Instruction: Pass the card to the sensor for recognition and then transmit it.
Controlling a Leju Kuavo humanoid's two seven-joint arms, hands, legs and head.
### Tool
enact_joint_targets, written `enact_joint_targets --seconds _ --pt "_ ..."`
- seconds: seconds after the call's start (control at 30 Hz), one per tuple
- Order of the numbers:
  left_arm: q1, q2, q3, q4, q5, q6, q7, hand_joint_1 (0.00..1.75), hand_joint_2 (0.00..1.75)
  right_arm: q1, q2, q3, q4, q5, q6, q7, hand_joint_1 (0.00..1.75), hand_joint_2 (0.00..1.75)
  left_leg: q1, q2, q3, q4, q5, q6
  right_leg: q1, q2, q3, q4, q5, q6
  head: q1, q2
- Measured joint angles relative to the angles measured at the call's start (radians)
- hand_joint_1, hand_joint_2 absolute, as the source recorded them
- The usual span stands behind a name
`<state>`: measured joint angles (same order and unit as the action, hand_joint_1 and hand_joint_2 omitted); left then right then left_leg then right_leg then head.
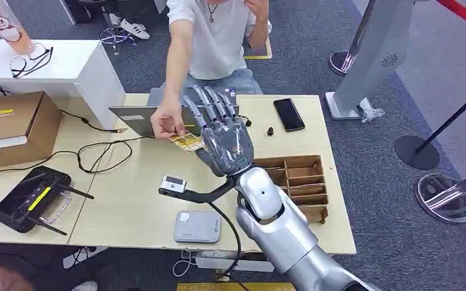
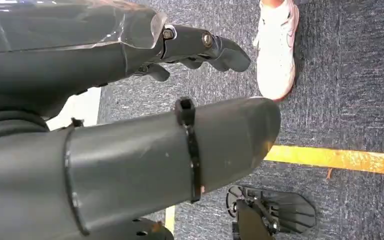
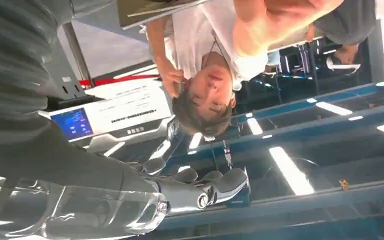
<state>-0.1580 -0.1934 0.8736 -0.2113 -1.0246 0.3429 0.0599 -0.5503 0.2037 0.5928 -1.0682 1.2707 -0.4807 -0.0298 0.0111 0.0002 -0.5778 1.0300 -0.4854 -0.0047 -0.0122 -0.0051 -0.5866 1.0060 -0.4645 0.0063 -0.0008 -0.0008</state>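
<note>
Head view shows the right hand (image 1: 221, 130) raised over the table (image 1: 133, 200) with fingers spread and holding nothing, while a person's hand (image 1: 165, 123) pinches the yellow card (image 1: 185, 142) just beside its thumb, perhaps touching. Left wrist view shows the left hand (image 2: 200, 47) over carpet, fingers loosely curled and seemingly holding nothing.

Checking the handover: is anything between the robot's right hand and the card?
Nothing visible stands between them. The card lies right beside the right robot hand near its thumb side, with a person's hand pinching its far end. Whether the robot hand touches it is unclear.
</note>
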Motion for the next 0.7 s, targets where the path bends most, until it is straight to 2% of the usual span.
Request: enact_joint_targets --seconds 0.47,0.5,0.53,0.6,0.63,0.7 --pt "-0.001 -0.002 0.000 0.000 0.000 -0.003 0.000 0.00 0.00 -0.010 0.011 0.000 0.041 0.000 0.010 0.001 0.00 1.75 0.000 0.000 0.000 0.000 0.000 0.000 0.000 0.000 0.000 0.000 0.000 0.000 0.000 0.000" --pt "-0.001 -0.002 0.000 0.000 0.000 -0.005 -0.001 0.00 0.00 -0.010 0.012 0.000 0.043 0.000 0.011 0.001 0.16 1.75 0.000 0.000 0.000 0.000 0.000 0.000 0.000 0.000 0.000 0.000 0.000 0.000 0.000 0.000" --pt "-0.001 -0.002 0.000 0.000 0.000 -0.005 -0.001 0.00 0.00 -0.011 0.012 0.000 0.044 0.000 0.011 0.001 0.16 1.75 0.000 0.000 0.000 0.000 0.000 0.000 0.000 0.000 0.000 0.000 0.000 0.000 0.000 0.000" --pt "-0.001 -0.002 0.000 0.000 0.000 -0.005 -0.002 0.00 0.00 -0.012 0.014 0.000 0.047 -0.001 0.013 0.001 1.38 1.75 0.000 0.000 0.000 0.000 0.000 0.000 0.000 0.000 0.000 0.000 0.000 0.000 0.000 0.000" --pt "-0.001 -0.002 0.000 0.000 0.000 -0.005 -0.002 0.00 0.00 -0.013 0.015 0.000 0.049 -0.001 0.013 0.001 1.38 1.75 0.000 0.000 0.000 0.000 0.000 0.000 0.000 0.000 0.000 0.000 0.000 0.000 0.000 0.000" --pt "-0.001 -0.002 0.000 0.000 0.000 -0.005 -0.002 0.00 0.00 -0.014 0.017 0.000 0.051 -0.001 0.013 0.001 1.59 1.75 0.000 0.000 0.000 0.000 0.000 0.000 0.000 0.000 0.000 0.000 0.000 0.000 0.000 0.000"
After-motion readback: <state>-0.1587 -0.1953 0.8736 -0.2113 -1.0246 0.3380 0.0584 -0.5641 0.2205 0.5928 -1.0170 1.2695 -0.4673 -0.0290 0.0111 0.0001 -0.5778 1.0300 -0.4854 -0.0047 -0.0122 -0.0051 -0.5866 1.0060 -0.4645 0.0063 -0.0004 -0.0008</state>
